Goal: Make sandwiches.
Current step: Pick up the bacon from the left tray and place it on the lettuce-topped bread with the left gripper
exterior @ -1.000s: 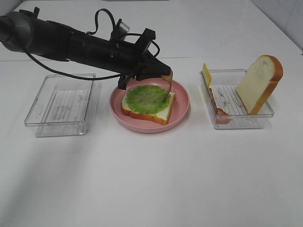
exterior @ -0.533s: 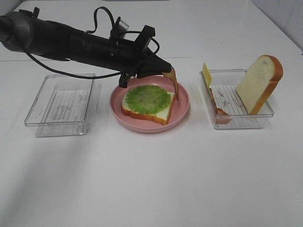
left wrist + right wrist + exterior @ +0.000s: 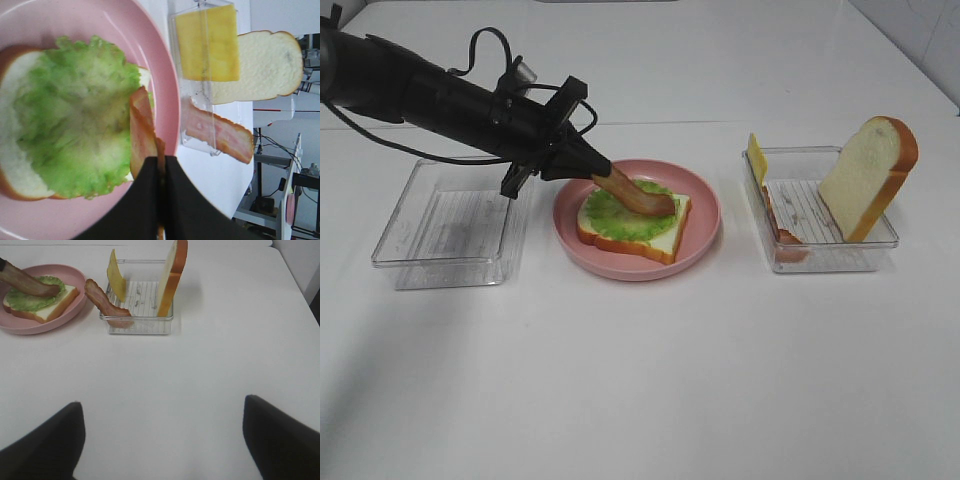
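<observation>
A white bread slice [image 3: 655, 240] topped with a frilly green lettuce leaf [image 3: 608, 213] lies on the pink plate [image 3: 707, 213]. My left gripper [image 3: 592, 170] is shut on one end of a reddish-brown bacon strip [image 3: 638, 196], whose far end rests on the lettuce. In the left wrist view the gripper [image 3: 161, 167] pinches the bacon [image 3: 141, 127] over the lettuce [image 3: 75, 120]. The second bread slice [image 3: 870, 175], the yellow cheese [image 3: 757, 157] and the second bacon strip [image 3: 783, 236] stand in the right tray [image 3: 825, 258]. My right gripper [image 3: 161, 402] is open and empty over bare table.
An empty clear tray [image 3: 450, 222] stands left of the plate, under the left arm. The right wrist view shows the plate [image 3: 30, 326] and the right tray [image 3: 137, 322] far ahead of the right gripper. The right arm is outside the exterior view.
My left arm has drawn back to the left and come down. The bacon strip, which hung upright over the plate's right side, now lies slanted with its free end on the lettuce.
</observation>
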You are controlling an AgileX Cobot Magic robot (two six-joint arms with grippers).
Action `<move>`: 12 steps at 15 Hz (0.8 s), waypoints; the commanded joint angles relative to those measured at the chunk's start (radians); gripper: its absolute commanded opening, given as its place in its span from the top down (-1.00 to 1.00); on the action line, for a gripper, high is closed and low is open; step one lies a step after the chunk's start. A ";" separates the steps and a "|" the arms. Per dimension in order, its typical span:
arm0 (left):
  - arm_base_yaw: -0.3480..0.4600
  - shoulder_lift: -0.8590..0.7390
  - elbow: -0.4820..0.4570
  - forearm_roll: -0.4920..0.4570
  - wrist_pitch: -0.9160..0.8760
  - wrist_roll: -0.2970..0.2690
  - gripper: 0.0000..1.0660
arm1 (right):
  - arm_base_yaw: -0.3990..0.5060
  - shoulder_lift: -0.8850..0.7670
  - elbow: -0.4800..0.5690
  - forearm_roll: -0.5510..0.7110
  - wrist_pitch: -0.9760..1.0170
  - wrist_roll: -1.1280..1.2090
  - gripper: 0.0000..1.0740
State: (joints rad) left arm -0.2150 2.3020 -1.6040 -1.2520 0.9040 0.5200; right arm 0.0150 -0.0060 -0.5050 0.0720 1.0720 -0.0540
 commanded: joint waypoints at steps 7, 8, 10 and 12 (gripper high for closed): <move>0.000 -0.010 -0.001 0.046 -0.030 -0.016 -0.44 | -0.005 -0.013 0.001 0.000 -0.012 -0.008 -0.51; 0.001 -0.044 -0.001 0.057 -0.074 -0.006 -0.79 | -0.005 -0.013 0.001 0.000 -0.012 -0.008 -0.51; 0.001 -0.118 -0.001 0.123 -0.117 0.027 -0.78 | -0.005 -0.013 0.001 0.000 -0.012 -0.008 -0.51; 0.004 -0.203 -0.001 0.233 -0.124 0.028 -0.78 | -0.005 -0.013 0.001 0.000 -0.012 -0.008 -0.51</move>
State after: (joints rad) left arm -0.2120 2.1150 -1.6040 -1.0330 0.7790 0.5390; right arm 0.0150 -0.0060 -0.5050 0.0720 1.0720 -0.0540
